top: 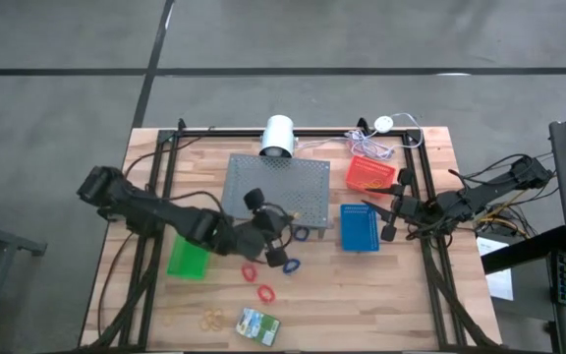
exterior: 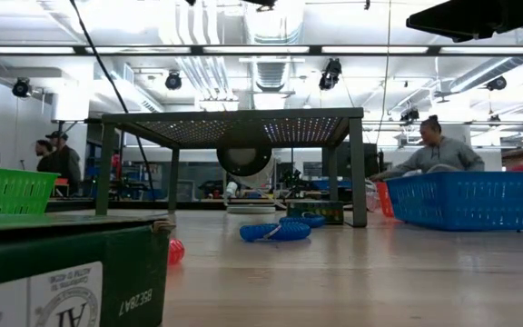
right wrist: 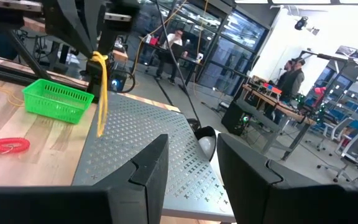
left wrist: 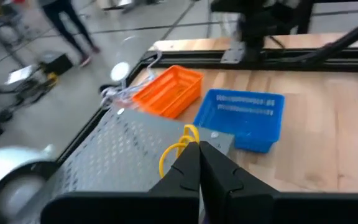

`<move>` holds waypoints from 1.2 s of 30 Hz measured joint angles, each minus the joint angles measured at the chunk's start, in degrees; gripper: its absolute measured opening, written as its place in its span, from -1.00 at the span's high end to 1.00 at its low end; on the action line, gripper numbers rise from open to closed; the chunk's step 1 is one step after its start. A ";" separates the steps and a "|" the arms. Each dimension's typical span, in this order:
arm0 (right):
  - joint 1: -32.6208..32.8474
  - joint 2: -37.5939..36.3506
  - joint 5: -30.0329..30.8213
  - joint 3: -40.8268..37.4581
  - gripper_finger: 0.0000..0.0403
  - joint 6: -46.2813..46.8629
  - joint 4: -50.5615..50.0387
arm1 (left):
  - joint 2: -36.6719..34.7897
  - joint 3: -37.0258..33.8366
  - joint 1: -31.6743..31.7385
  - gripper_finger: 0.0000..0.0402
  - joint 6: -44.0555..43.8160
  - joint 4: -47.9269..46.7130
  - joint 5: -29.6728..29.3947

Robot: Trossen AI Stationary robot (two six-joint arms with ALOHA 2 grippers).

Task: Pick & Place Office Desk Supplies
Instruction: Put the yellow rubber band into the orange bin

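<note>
Your left hand is clamped on a tan rubber band above the grey stand; your right hand waits, fingers apart, over the blue basket.

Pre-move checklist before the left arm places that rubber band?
1. Left pincer shut on the rubber band: ok, the yellow loop hangs from its closed tips.
2. Band clear of the grey perforated stand: cannot tell; in the right wrist view it dangles over the stand's edge.
3. Right pincer out of the way: ok, empty, open, waiting beside the blue basket.
4. Blue basket free of obstruction: ok.
5. Red basket free of obstruction: ok.
6. Supplies still on the table: not ok; the crayon box and red bands remain.
</note>
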 joint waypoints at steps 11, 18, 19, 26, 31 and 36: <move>0.00 -0.01 0.00 0.00 0.33 0.00 -0.01 | -2.18 0.01 10.13 0.99 15.76 8.70 22.15; 0.00 0.05 -0.02 0.00 0.33 -0.19 -0.42 | -2.18 0.02 17.31 0.99 19.18 8.99 39.19; 0.00 0.14 -0.02 0.00 0.33 -0.21 -0.42 | -2.18 0.02 18.21 0.99 19.69 9.01 42.05; 0.00 0.31 -0.02 0.00 0.33 0.01 -0.52 | -2.18 0.02 22.76 0.99 26.72 9.01 51.97; 0.00 0.31 -0.02 0.00 0.33 0.01 -0.48 | -2.16 0.00 22.88 0.99 30.07 9.01 53.14; 0.00 0.31 -0.02 0.00 0.33 0.01 -0.48 | -2.16 0.00 22.94 0.99 30.58 9.01 57.35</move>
